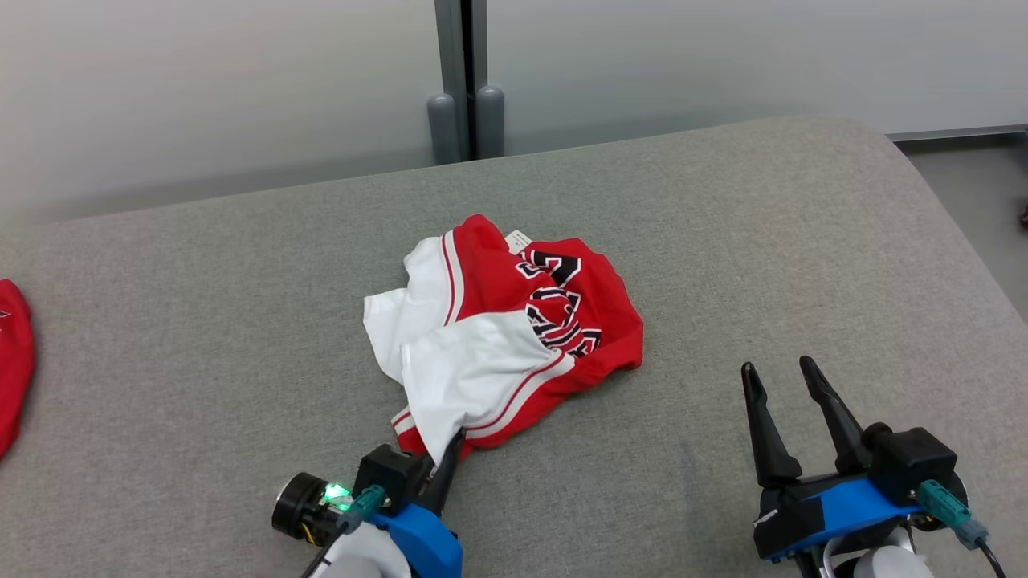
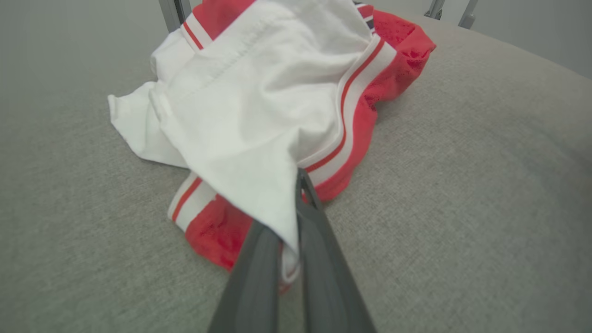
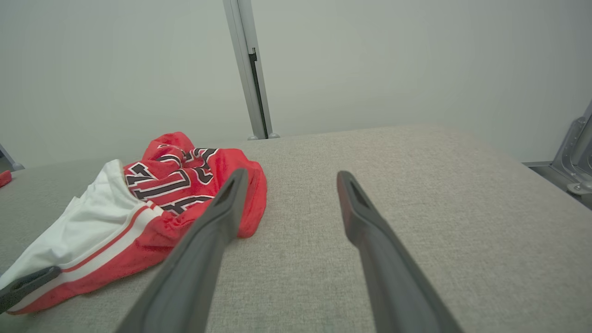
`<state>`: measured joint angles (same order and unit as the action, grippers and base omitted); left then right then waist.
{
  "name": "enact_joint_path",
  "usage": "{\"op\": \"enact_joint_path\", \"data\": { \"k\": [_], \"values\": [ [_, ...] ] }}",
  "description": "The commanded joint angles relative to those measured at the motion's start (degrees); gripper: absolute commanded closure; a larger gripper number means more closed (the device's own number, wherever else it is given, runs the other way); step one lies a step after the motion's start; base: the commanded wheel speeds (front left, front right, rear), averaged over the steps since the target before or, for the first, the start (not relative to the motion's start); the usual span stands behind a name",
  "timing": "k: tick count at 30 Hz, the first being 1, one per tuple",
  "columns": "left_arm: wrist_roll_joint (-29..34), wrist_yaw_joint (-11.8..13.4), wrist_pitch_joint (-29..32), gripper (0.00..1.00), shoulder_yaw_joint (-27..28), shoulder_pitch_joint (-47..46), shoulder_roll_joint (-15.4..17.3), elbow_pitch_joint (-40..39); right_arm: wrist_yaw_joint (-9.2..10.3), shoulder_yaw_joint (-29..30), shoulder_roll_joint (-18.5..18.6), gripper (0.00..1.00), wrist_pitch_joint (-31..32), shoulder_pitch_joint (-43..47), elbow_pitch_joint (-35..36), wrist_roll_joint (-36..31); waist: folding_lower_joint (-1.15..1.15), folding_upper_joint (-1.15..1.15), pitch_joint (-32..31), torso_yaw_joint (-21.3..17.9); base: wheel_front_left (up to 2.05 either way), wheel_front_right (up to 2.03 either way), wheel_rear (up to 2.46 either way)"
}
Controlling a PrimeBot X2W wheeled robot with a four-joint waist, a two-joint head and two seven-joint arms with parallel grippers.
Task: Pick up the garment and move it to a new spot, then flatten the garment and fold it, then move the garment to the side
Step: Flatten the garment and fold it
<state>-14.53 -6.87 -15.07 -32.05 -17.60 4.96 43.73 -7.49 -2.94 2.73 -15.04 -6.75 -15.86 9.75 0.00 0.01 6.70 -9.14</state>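
Note:
A crumpled red and white garment (image 1: 498,337) with black lettering lies in the middle of the grey padded table (image 1: 723,241). My left gripper (image 1: 451,449) is at its near edge, shut on a white fold of the garment (image 2: 259,129); the cloth is pinched between the two dark fingers (image 2: 319,240). My right gripper (image 1: 779,373) stands open over bare table, to the right of the garment and apart from it. In the right wrist view the garment (image 3: 152,194) lies left of the spread fingers (image 3: 222,212).
Another red cloth (image 1: 12,361) lies at the table's left edge. The table's far edge meets a pale wall with a grey post (image 1: 464,96). The table's rounded right edge drops to the floor (image 1: 980,193). Bare table stretches right of the garment.

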Motion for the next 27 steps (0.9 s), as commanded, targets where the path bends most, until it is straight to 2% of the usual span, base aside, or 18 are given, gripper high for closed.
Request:
{"op": "enact_joint_path", "data": {
  "k": [1, 12, 18, 24, 26, 27],
  "values": [
    [0.2, 0.2, -0.2, 1.0, 1.0, -1.0, 0.2, -0.9, -0.01, 0.3, 0.3, 0.0, -0.2, 0.2, 0.3, 0.2, 0.0, -0.01, -0.1, 0.4, 0.0, 0.0, 0.0],
    [4.2, 4.4, -0.2, 1.0, 10.8, 5.3, 9.2, -16.3, -0.01, 0.8, 0.3, 0.0, -0.2, 1.8, -0.2, 0.8, 0.0, -0.01, -2.1, 5.6, 0.0, 0.0, 0.0],
    [4.7, 6.7, -0.2, 1.0, 16.5, 12.8, 12.5, -20.8, -0.01, 0.8, 0.3, 0.0, -0.2, 2.2, -0.9, 1.1, 0.0, -0.01, -2.8, 7.6, 0.0, 0.0, 0.0],
    [5.3, 7.9, -0.2, 1.0, 19.9, 18.6, 11.9, -23.4, -0.01, 1.0, 0.3, 0.0, -0.2, 2.6, -1.5, 0.8, 0.0, -0.01, -3.2, 9.1, 0.0, 0.0, 0.0],
    [4.2, 5.7, -0.2, 1.0, 19.5, 19.5, 10.4, -23.7, -0.01, 1.1, 0.3, 0.0, -0.2, 2.6, -1.7, 0.8, 0.0, -0.01, -3.5, 9.5, 0.0, 0.0, 0.0],
    [3.5, 5.4, -0.2, 0.87, 20.0, 19.8, 9.4, -23.6, -0.01, 1.2, 0.3, 0.0, -0.2, 2.7, -1.9, 0.8, 0.0, -0.01, -3.7, 9.7, 0.0, 0.0, 0.0]
  ]
}}
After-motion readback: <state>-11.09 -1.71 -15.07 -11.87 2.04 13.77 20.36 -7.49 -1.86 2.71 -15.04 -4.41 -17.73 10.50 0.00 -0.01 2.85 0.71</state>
